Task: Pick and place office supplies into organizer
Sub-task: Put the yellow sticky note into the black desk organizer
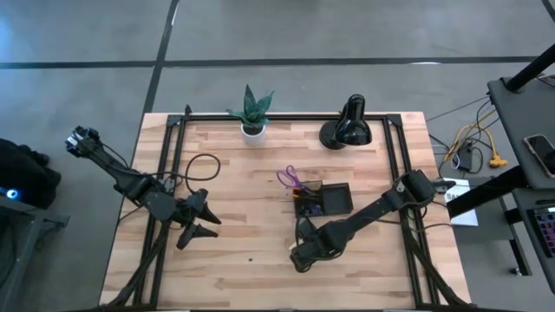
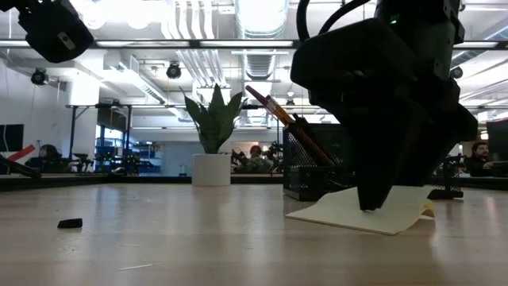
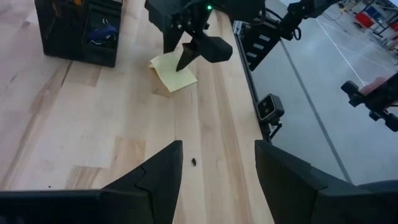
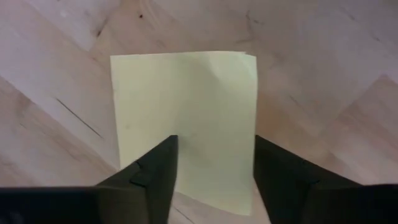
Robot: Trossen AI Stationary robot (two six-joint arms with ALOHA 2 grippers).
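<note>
Right claw spread, down on the yellow sticky-note pad, one pad edge seemingly lifted, left claw spread.

Only the right arm reaches low, both jaws parted.

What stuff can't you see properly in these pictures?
- High view: the yellow sticky pad is hidden under the right hand.
- Low view: the organizer is partly blocked by the right arm.
- High view: the tiny dark clip is too small to identify.
- Left wrist view: the organizer's contents are cut off at the edge.
</note>
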